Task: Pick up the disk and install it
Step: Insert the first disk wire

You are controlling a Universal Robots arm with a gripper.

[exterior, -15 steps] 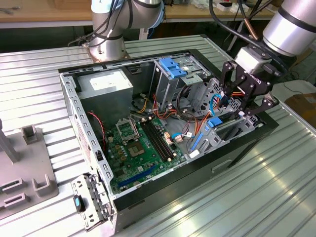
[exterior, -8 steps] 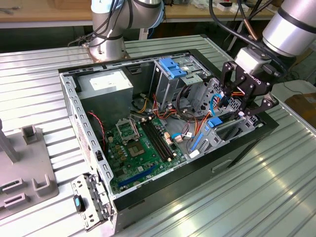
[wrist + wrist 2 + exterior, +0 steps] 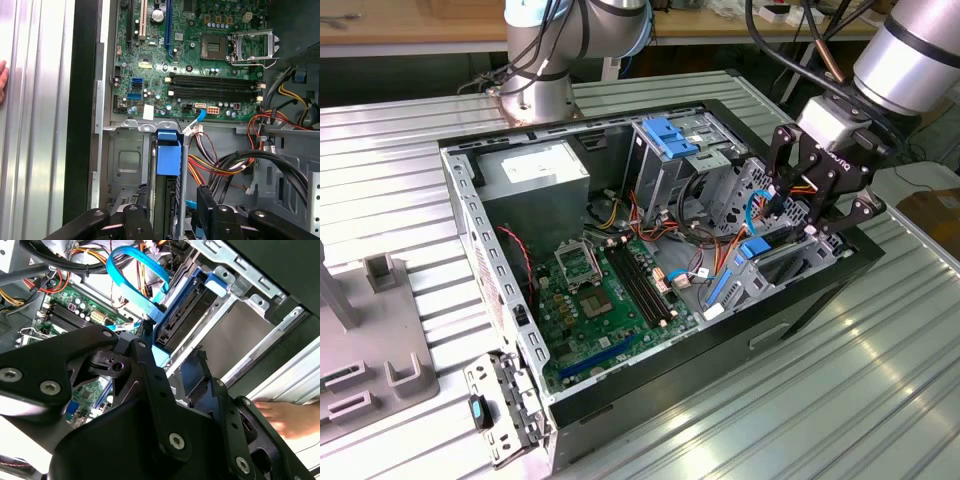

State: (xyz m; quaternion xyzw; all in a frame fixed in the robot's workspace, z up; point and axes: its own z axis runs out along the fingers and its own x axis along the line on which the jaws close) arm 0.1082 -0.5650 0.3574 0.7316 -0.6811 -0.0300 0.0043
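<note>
First wrist view: disk [image 3: 168,155] in cage [image 3: 125,165]; exterior view: pincer [image 3: 816,226] above.

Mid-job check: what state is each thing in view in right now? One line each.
Black computer case: open, side panel off.
Grey disk with light-blue bracket: standing on edge in the drive bay.
Silver processor socket: empty, load plate flipped open.
Black memory slots: empty.
Black gripper: down at the drive bay.

End effector [image 3: 172,342] close over blue-bracketed disk [image 3: 184,315]; blue cable [image 3: 150,266], motherboard [image 3: 80,310] beyond.
</note>
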